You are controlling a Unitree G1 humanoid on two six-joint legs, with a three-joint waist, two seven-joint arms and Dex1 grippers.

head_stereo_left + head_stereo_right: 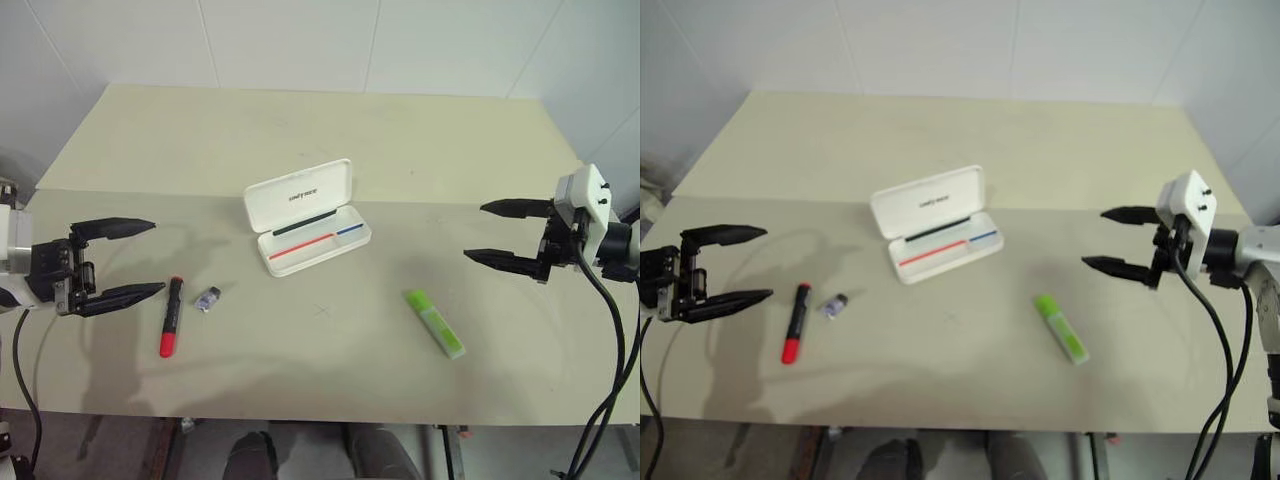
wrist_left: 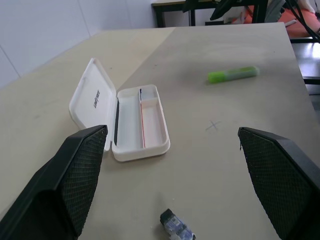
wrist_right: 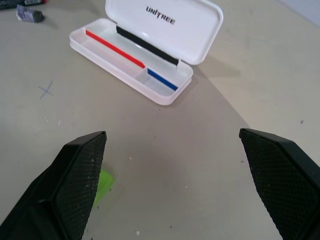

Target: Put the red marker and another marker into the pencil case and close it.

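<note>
Left gripper [image 1: 125,260]: two black fingers spread wide apart, nothing between them, held above the desk [image 1: 330,130] at its left edge. Just beyond the lower finger lies the red marker [image 1: 171,318], a thick black pen with a red cap, flat on the desk with the cap end pointing toward the robot. Beside it, on the side away from the fingers, sits a small grey-purple clip-like object [image 1: 208,299], close but apart.

Right gripper [image 1: 500,232]: black fingers likewise wide apart and empty, above the desk's right side. Ahead of and below its fingertips lies the other marker, a chunky light-green highlighter [image 1: 435,323] with a brighter green cap, flat and angled.

Between the two sets of fingers, well apart from both, stands the pencil case [image 1: 305,216]: white hard rectangular box, rounded corners, lid tilted up on its hinge, tray open with thin red, blue and black lines inside. Neither marker is in it yet.

Risks, as judged:
- Left fingers closing near the clip-like object could nudge it or catch it along with the pen.
- Round barrels may roll if one finger touches first.
- A marker dropped across the tray's divider or rim would stop the lid seating.
- The light case may slide when pushed shut.
</note>
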